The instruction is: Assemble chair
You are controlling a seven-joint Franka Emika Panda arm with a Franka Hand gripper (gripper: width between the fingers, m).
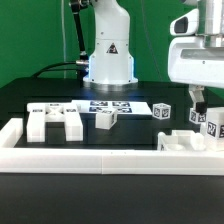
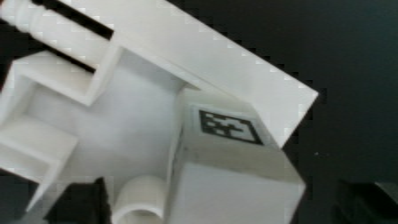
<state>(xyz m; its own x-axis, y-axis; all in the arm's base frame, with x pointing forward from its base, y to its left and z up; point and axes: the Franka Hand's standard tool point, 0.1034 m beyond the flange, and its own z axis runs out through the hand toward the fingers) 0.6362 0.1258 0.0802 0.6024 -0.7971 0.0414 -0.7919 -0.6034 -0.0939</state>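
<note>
White chair piece lies flat, long axis left-right in exterior view; gripper hangs apart; jaws open.

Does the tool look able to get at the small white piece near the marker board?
Probably yes: the small white piece lies in the open with nothing over it; the tool hangs at the exterior view's right.
</note>
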